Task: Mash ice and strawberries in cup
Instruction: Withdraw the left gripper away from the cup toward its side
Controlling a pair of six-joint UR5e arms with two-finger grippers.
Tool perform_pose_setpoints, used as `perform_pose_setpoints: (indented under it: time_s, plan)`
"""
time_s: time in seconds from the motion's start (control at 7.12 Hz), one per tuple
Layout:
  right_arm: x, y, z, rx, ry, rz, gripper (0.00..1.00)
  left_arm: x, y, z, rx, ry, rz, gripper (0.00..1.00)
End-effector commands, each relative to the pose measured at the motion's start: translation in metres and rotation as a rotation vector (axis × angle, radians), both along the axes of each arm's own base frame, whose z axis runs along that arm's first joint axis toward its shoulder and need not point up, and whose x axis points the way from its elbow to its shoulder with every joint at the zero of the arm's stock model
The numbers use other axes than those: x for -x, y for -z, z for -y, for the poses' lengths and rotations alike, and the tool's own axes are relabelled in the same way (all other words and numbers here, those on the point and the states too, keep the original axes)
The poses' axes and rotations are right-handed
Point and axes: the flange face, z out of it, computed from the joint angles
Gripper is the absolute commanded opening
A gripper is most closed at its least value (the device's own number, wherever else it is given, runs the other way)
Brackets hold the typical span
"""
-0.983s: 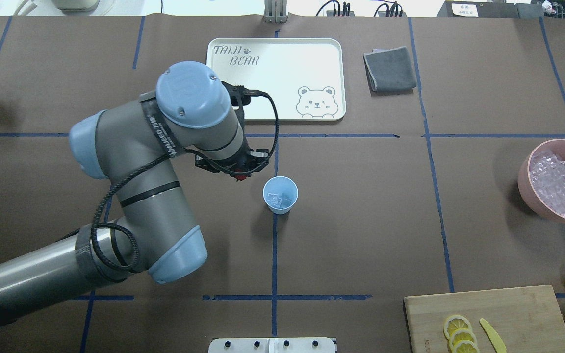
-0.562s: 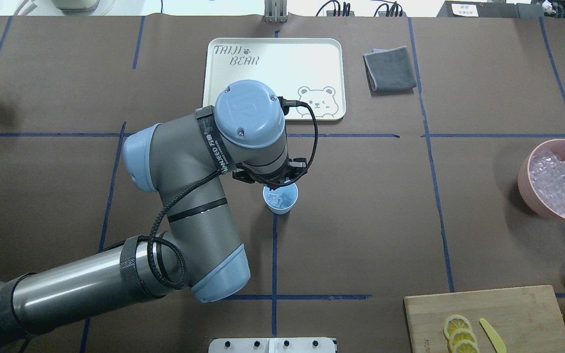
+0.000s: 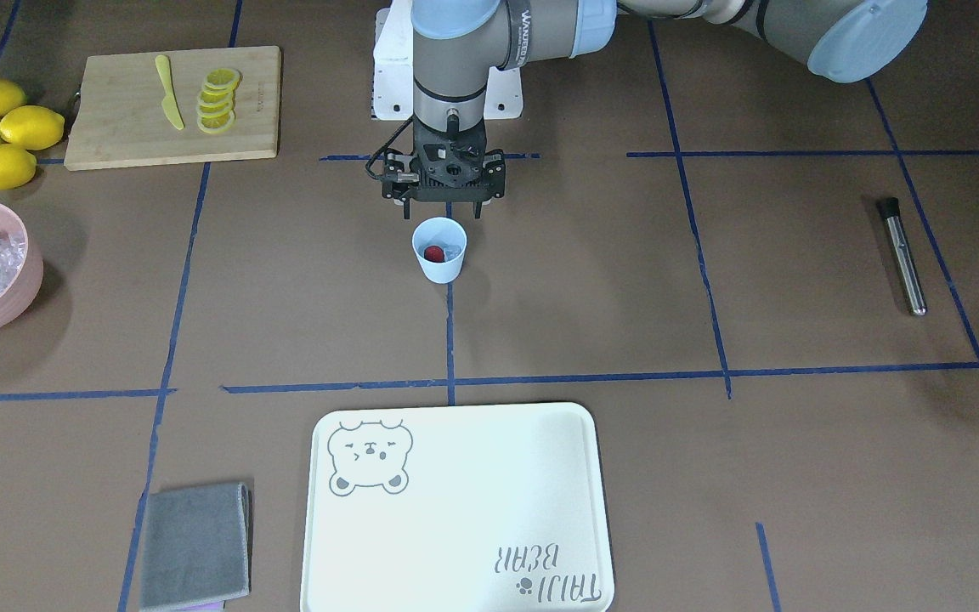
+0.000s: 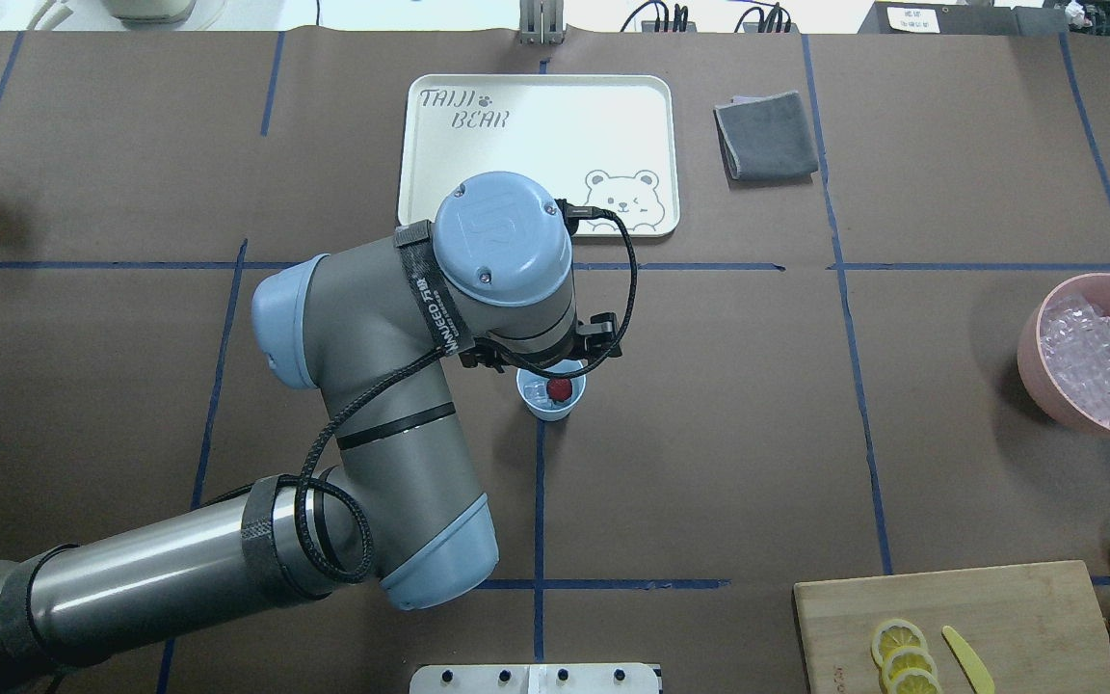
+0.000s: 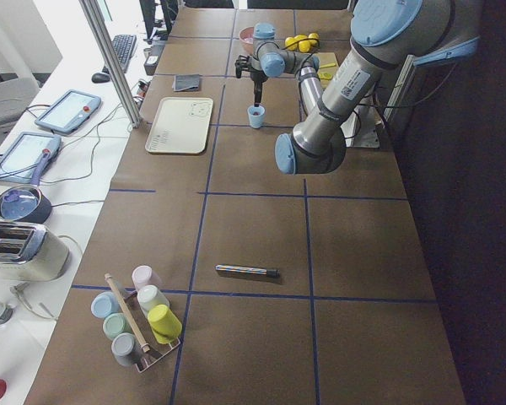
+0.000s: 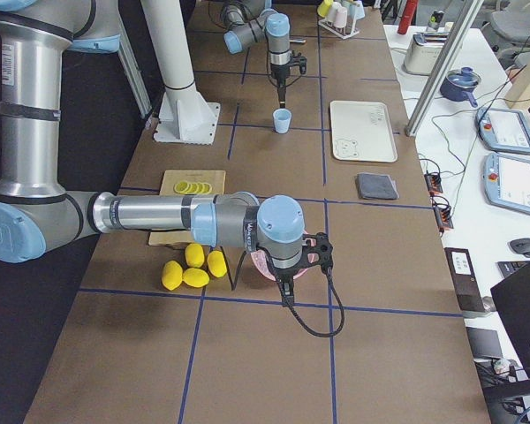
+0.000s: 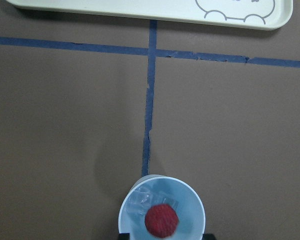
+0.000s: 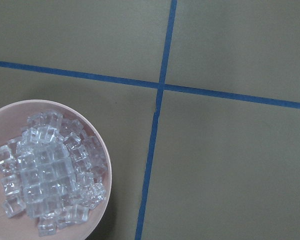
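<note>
Strawberry, one small round dark-red berry, sat inside the small pale-blue plastic cup, resting on a few small clear ice cubes at its bottom. The cup stood upright on the brown paper-covered table, on a strip of blue tape near the middle, between the robot's base and the cream rectangular tray with a bear drawing.

The left gripper hung pointing straight down just above the cup's mouth. Its fingers were spread apart, one to each side of the rim, with nothing between them. The wrist view from that arm looked down into the cup, with the berry and the cubes plainly in sight.

The right gripper hovered beside the large pink bowl at the table's right end, and its camera showed the heap of clear cubes filling that bowl. Only the side view caught this gripper, so I could not tell whether its fingers were apart or together.

A folded grey cloth lay beside the tray. A wooden cutting board carried lemon slices and a small yellow knife, with whole yellow lemons just beside it. A dark-capped metal rod lay well apart on the robot's left.
</note>
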Motion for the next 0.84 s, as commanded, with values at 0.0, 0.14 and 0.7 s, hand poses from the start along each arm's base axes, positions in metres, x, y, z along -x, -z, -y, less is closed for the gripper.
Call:
perform_pose_setpoints:
  time_s: [0.0,0.14,0.7]
  plan:
    - [0.001,0.000,0.000,0.000,0.002,0.000,0.99,0.016,-0.022,0.001,-0.025,-0.045,0.013,1.00]
    - [0.001,0.000,0.000,0.001,0.003,-0.002,0.99,0.062,-0.058,0.016,-0.041,-0.094,0.033,1.00]
    - [0.001,0.000,0.000,-0.001,0.003,0.000,0.99,0.342,-0.237,0.098,-0.212,-0.291,0.142,1.00]
